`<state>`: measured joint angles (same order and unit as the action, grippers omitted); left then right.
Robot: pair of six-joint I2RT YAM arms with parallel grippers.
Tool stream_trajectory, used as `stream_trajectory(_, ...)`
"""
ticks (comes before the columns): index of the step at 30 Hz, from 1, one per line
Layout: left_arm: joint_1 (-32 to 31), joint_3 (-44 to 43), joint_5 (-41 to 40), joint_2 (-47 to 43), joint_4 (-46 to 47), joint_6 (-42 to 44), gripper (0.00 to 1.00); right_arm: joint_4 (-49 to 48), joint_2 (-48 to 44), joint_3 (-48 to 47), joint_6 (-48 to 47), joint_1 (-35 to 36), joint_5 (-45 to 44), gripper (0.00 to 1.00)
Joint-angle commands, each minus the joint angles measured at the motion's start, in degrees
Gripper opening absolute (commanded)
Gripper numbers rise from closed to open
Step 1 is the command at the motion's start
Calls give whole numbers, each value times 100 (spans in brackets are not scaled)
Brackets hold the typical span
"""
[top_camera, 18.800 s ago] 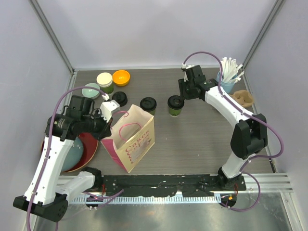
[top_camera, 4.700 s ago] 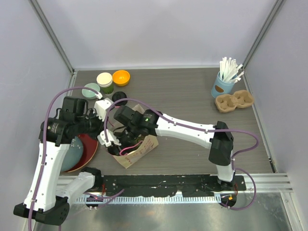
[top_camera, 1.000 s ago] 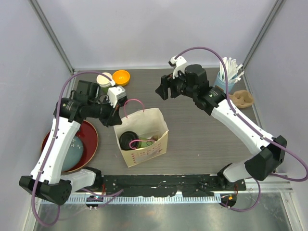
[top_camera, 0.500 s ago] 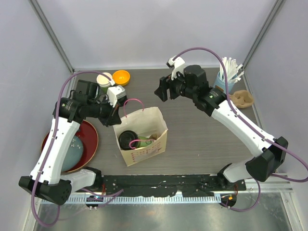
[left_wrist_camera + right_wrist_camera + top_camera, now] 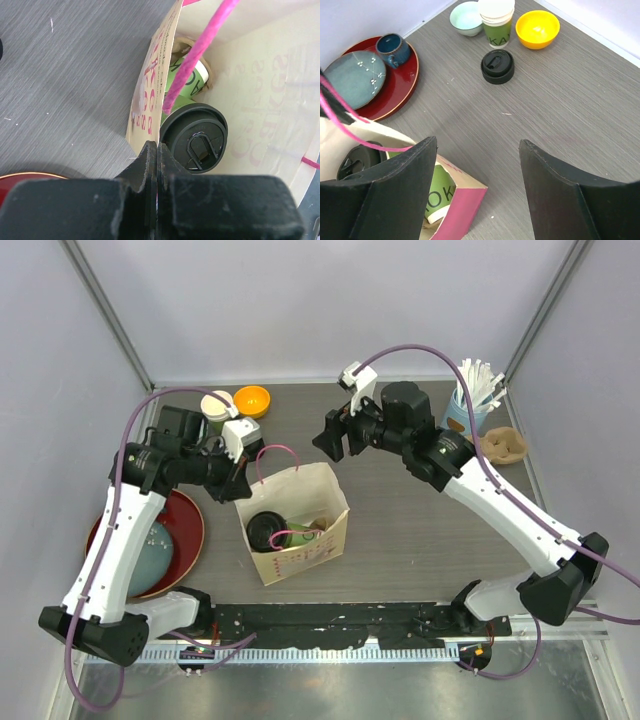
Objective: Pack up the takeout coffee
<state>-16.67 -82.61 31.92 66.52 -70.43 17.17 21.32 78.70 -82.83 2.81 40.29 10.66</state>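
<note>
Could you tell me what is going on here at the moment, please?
Two robot arms are packing takeout coffee into a paper bag. The left gripper is shut on the bag's rim, and the bag's mouth is open. Both coffees are already inside: one lidded cup lies on its side, and a second cup lies on its side beside it. The right gripper is open and empty, hovering above the table behind the bag. A loose lid lies on the table.

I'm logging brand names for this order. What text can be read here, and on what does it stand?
"KA": on the white-topped cup, rest turned away.
"OK": on the green cup inside the paper bag.
Bag's pink print: "Cakes".
</note>
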Motion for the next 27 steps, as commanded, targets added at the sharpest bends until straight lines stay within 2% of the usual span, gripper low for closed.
stream_trajectory(1, -21, -317, -19, -104, 39, -3, 0, -172, -354, -216, -237, 189, 235, 72)
stream_trajectory(7, -21, -484, -54, -157, -14, -21, 0, -137, -460, -172, -500, 426, 306, 72)
stream_trajectory(17, -21, -229, -90, -201, 30, -3, 0, -23, -364, -243, -553, 479, 121, 73)
stream_trajectory(22, -21, -203, -213, -157, 117, -20, 0, 39, -311, -260, -518, 479, -511, 73)
stream_trajectory(27, -21, -185, -248, -183, 118, -47, 12, 109, -258, -278, -483, 462, -793, 74)
